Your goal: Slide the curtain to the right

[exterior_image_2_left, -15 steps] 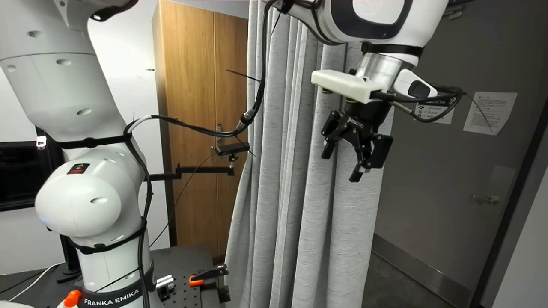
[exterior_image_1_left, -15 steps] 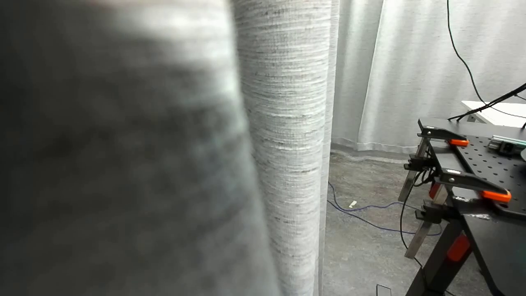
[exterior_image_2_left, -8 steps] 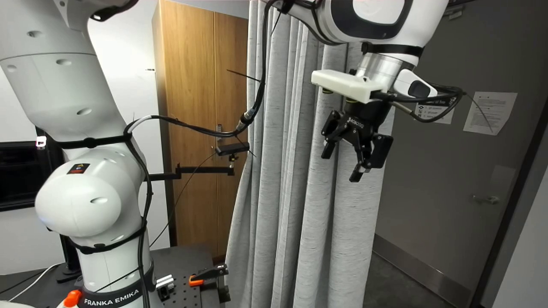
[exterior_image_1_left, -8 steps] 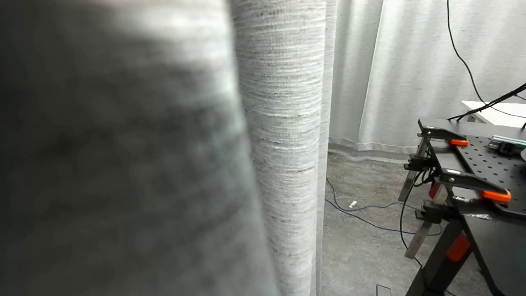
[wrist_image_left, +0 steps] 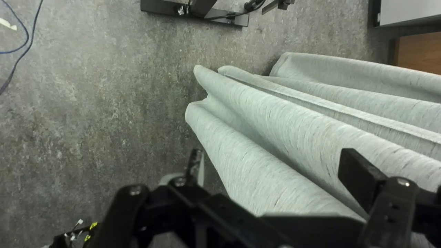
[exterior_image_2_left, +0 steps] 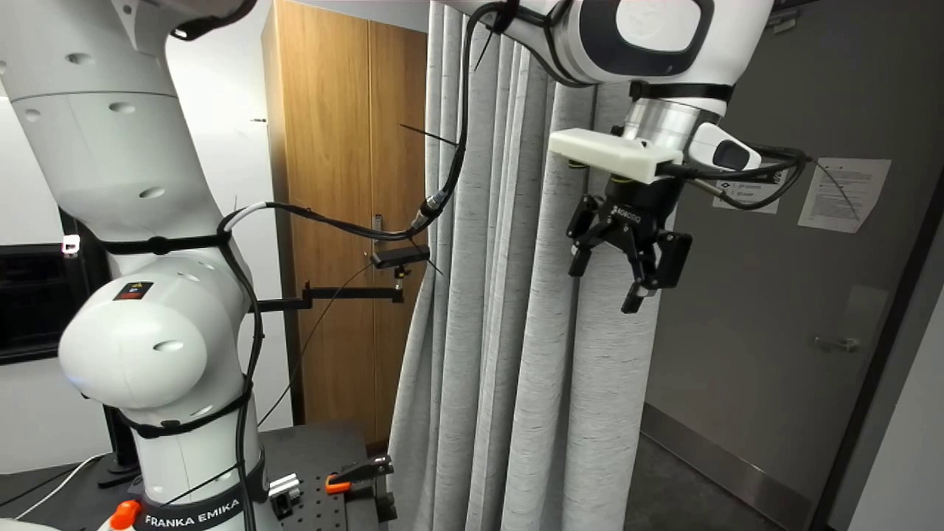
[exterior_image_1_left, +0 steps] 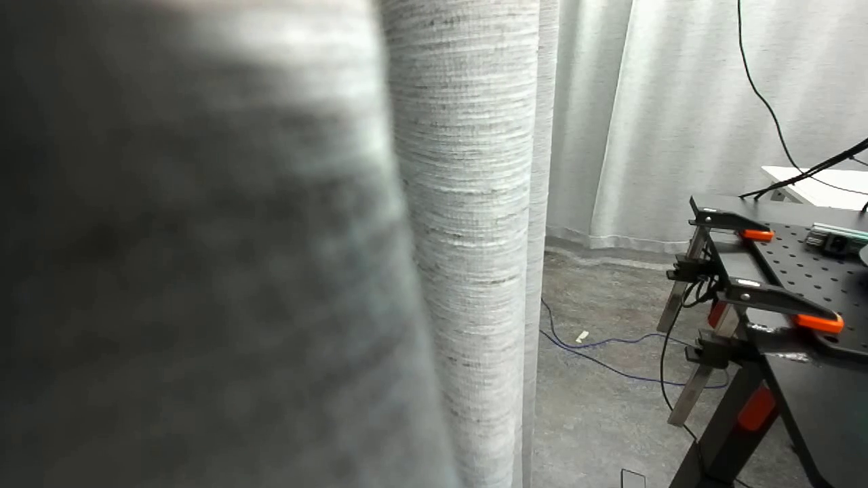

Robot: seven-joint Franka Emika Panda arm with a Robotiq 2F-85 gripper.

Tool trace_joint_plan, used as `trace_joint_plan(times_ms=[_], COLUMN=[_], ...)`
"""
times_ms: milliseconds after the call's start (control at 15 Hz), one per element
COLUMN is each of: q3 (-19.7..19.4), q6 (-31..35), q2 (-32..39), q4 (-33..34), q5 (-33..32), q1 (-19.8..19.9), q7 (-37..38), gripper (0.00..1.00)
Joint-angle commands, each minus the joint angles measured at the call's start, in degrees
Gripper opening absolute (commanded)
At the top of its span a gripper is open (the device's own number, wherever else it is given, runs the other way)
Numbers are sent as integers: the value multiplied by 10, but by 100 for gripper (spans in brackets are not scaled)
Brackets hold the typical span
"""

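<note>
The curtain (exterior_image_2_left: 472, 332) is light grey cloth hanging in long vertical folds. It also shows in an exterior view (exterior_image_1_left: 468, 237), where a blurred dark grey surface very close to the camera covers the left half. In the wrist view the curtain (wrist_image_left: 275, 117) runs from the middle to the right edge. My black gripper (exterior_image_2_left: 605, 282) hangs pointing down in front of the curtain's right-hand folds. In the wrist view the gripper's fingers (wrist_image_left: 277, 172) are wide apart with curtain folds seen beyond and between them. Nothing is pinched. I cannot tell whether a finger touches the cloth.
A grey door (exterior_image_2_left: 774, 295) stands right of the curtain, a wooden cabinet (exterior_image_2_left: 332, 206) left of it. A camera on a bracket (exterior_image_2_left: 400, 257) juts out near the curtain. A black table (exterior_image_1_left: 814, 407) carries orange-tipped clamps (exterior_image_1_left: 780, 291). Blue cables (exterior_image_1_left: 610, 366) lie on the floor.
Over the last half second my arm and gripper have shifted a little to the right in an exterior view. The gripper stays open. The curtain's edge has swayed only slightly.
</note>
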State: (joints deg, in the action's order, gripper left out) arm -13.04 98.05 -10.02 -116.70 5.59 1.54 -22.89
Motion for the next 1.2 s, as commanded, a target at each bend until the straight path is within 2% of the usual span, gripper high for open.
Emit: trace_joint_plan(times_ms=[0, 133, 267, 667, 1133], q3=[19, 27, 32, 52, 74], q6=[32, 51, 38, -76, -135], q2=[62, 91, 126, 219, 251], q4=[63, 95, 139, 264, 296], q5=[1, -4, -3, 2, -28], q1=[9, 10, 14, 41, 69], q7=[-32, -57, -105, -291, -503], gripper=[100, 100, 100, 100, 100])
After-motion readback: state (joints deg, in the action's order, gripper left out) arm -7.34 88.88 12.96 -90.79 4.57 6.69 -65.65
